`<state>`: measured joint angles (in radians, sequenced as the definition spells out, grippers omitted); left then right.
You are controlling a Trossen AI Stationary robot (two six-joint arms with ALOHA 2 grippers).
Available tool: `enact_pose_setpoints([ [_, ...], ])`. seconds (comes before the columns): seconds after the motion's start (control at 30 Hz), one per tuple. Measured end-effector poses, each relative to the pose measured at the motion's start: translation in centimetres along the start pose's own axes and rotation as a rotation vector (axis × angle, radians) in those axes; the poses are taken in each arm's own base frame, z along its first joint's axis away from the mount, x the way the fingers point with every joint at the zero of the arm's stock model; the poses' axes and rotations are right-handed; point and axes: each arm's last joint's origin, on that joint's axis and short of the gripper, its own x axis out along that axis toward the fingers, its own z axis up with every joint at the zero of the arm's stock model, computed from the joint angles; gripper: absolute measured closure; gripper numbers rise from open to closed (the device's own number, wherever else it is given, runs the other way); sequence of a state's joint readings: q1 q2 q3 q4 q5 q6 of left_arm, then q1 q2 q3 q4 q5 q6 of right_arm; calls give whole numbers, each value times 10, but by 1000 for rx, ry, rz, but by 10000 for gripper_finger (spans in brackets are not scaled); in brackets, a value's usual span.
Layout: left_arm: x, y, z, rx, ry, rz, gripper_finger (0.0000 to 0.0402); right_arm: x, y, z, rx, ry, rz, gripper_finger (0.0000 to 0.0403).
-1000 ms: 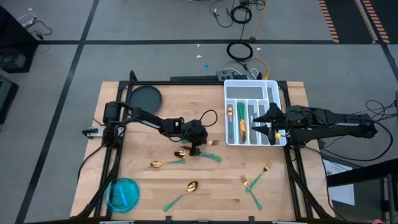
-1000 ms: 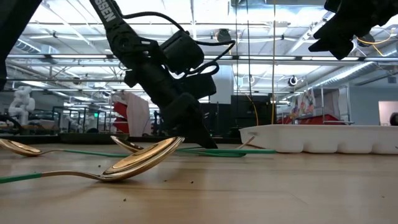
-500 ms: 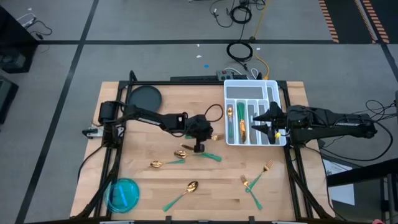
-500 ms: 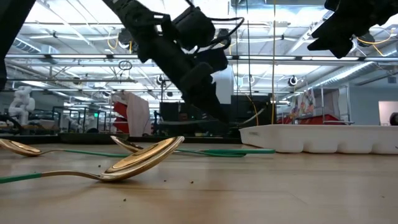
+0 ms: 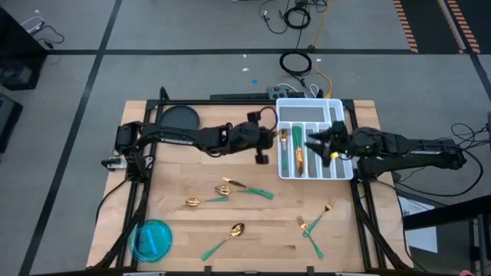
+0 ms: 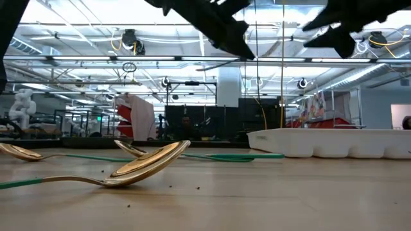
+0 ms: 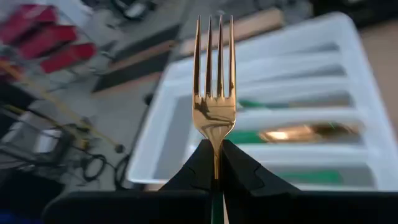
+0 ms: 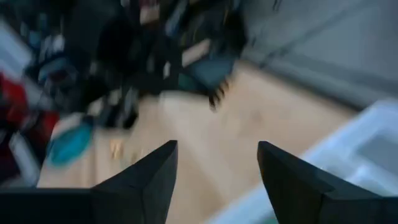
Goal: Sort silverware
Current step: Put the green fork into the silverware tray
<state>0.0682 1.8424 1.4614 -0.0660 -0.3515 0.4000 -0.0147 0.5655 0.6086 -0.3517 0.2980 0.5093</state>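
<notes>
Low view had a gold spoon [image 6: 144, 165] lying nearest on the wooden table [image 6: 257, 199], with another spoon [image 6: 19, 153] at the picture's left edge, and both arms cut off high above the white divided tray [image 6: 334, 142]. From overhead, the left arm stretched level across the table, its left gripper [image 5: 266, 139] just beside the tray's left wall. That gripper was pinched on a fork [image 7: 214, 93] by the neck, tines pointing away over the compartments; its green handle was mostly hidden between the fingers [image 7: 245, 174]. The right arm reached in from the right edge, the right gripper [image 5: 316, 144] over the tray with its fingers [image 8: 146, 177] spread and nothing between them. Loose silverware lay on the boards: spoons [image 5: 222, 189] mid-table, forks [image 5: 314, 221] lower right. Pieces in the tray [image 5: 295, 153] were probably a spoon and knife, though too small to tell.
</notes>
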Motion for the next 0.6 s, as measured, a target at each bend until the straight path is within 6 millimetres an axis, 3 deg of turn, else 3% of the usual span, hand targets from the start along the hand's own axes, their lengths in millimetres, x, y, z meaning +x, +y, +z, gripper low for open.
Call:
enact_pose_setpoints([
  [0.2,0,20,19,-128,-147,135,386,6,10,23,-33,-280,-41,152],
  [0.37,-4,28,30,-188,-269,188,386,17,12,29,-100,-345,-106,149],
  [0.6,-4,29,31,-220,-280,199,387,31,12,37,-125,-420,-142,153],
])
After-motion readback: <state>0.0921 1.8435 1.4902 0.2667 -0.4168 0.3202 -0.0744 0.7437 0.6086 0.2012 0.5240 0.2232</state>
